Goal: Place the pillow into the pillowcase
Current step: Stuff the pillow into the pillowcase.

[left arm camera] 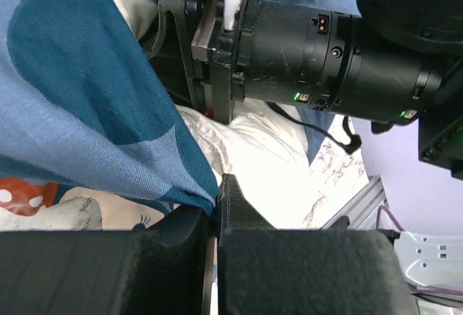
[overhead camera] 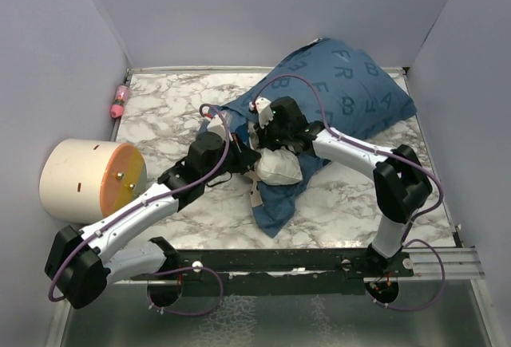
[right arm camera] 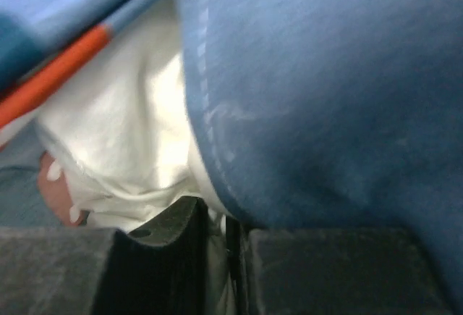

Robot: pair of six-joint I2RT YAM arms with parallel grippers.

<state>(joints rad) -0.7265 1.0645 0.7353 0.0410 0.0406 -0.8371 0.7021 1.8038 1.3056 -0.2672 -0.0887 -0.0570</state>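
Your pillow [overhead camera: 281,167] sits mostly inside the pillowcase [overhead camera: 351,84] across the middle and back right of the counter [overhead camera: 168,108], with one white end poking out of the mouth. Your left pincer [left arm camera: 215,213] is clamped on the blue hem and your right pincer [right arm camera: 223,222] is slightly open beside it, likely to draw the mouth over that end.

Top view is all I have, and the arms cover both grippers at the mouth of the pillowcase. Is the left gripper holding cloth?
Observer: Yes. The left wrist view shows the left gripper shut on the blue edge of the pillowcase.
Operator: And the other one?
Observer: The right gripper is slightly open at the pillowcase hem; white cloth of the pillow bulges right beside it.
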